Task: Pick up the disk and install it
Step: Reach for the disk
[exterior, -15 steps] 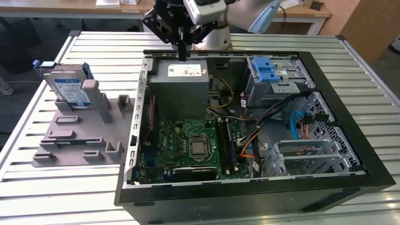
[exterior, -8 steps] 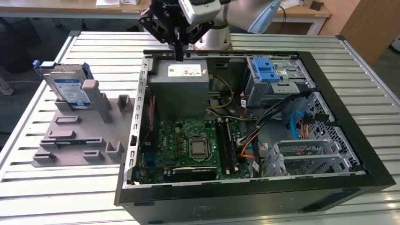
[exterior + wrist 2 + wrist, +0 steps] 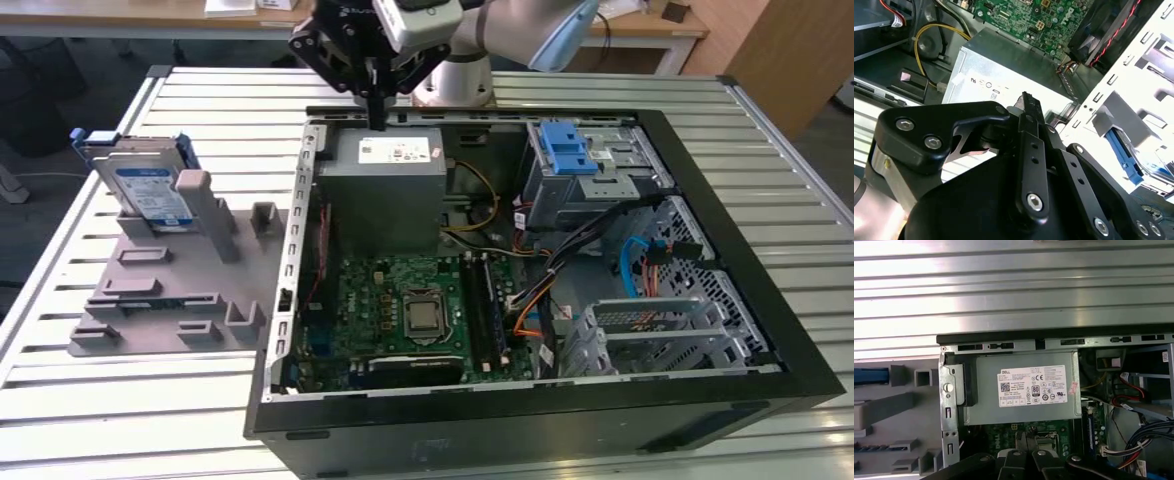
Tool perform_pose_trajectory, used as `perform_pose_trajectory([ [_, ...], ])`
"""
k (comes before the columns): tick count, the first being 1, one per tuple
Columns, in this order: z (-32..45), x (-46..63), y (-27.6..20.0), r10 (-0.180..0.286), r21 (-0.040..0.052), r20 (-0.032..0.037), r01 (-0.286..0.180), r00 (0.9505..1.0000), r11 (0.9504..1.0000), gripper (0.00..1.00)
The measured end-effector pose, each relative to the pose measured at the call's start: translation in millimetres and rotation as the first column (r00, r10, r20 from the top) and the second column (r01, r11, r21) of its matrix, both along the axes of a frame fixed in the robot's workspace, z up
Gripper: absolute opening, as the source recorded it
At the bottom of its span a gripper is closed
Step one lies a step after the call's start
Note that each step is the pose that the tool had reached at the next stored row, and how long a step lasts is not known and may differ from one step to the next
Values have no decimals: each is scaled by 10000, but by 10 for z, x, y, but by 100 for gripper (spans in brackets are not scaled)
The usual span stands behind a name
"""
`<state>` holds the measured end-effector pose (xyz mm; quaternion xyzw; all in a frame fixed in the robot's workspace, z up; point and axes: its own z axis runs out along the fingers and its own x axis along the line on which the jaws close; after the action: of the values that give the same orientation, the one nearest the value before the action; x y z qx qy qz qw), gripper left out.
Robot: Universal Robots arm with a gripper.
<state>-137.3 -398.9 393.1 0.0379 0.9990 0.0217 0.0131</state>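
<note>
The disk (image 3: 147,190) stands on edge in the grey holder (image 3: 160,290) at the exterior view's left, outside the computer case; it is silver-grey with a white-and-blue label and blue rails. A strip of its blue rail (image 3: 869,375) shows in the first wrist view. My gripper (image 3: 378,122) hangs over the far rim of the open case (image 3: 534,420), above the grey power supply box (image 3: 387,190), well apart from the disk. Both wrist views show its black fingers pressed together with nothing between them, at gripper (image 3: 1026,97) and gripper (image 3: 1024,436).
The case lies open on a slatted metal table (image 3: 107,420). Inside are the green motherboard (image 3: 400,300), bundles of cables (image 3: 534,300), metal drive cages (image 3: 654,335) and a bright blue latch piece (image 3: 567,150). The holder carries several upright pegs.
</note>
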Motion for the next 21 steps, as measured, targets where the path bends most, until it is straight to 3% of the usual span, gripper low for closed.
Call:
perform_pose_trajectory([
  [21,-7,-147,1,0,0,0,0,10000,10000,11],
])
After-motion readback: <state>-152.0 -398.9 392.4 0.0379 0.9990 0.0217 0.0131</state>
